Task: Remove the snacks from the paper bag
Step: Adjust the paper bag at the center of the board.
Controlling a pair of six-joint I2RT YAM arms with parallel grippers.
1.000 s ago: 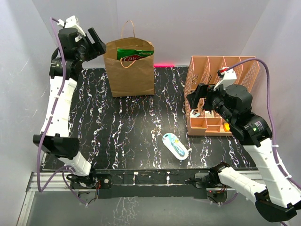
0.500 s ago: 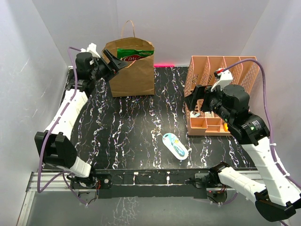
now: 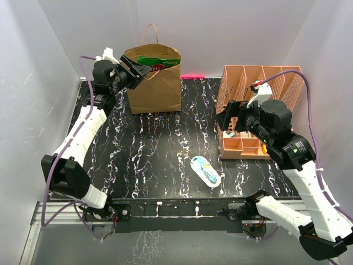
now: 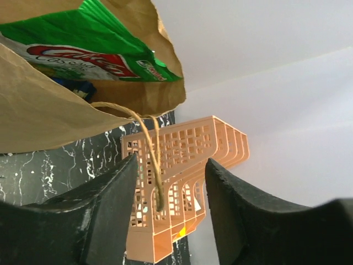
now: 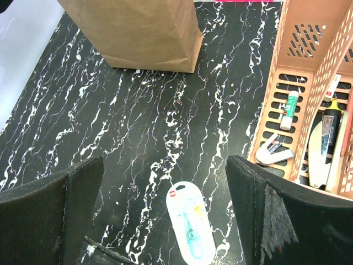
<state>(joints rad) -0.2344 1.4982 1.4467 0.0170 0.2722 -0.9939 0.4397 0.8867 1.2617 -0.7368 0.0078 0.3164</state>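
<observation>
The brown paper bag [image 3: 154, 88] stands upright at the back of the table. A green chip bag [image 3: 158, 61] with a red-white logo sticks out of its mouth. My left gripper [image 3: 138, 69] is at the bag's top left rim, open. In the left wrist view the green chip bag [image 4: 94, 33] fills the mouth of the paper bag [image 4: 38, 121], with a dark blue packet [image 4: 74, 88] under it. The bag's twisted handle [image 4: 151, 160] hangs loose between the left gripper's [image 4: 171, 187] jaws. My right gripper [image 3: 229, 113] hovers open over the table, holding nothing.
A peach mesh organizer [image 3: 259, 110] with small office items stands at the right; its side [image 5: 309, 83] shows in the right wrist view. A white-and-teal oval blister pack [image 3: 206, 170] lies on the black marbled table, toward the front.
My left arm has swung from the far left corner over to the bag's mouth, and its jaws have narrowed. The right arm has shifted only slightly.
</observation>
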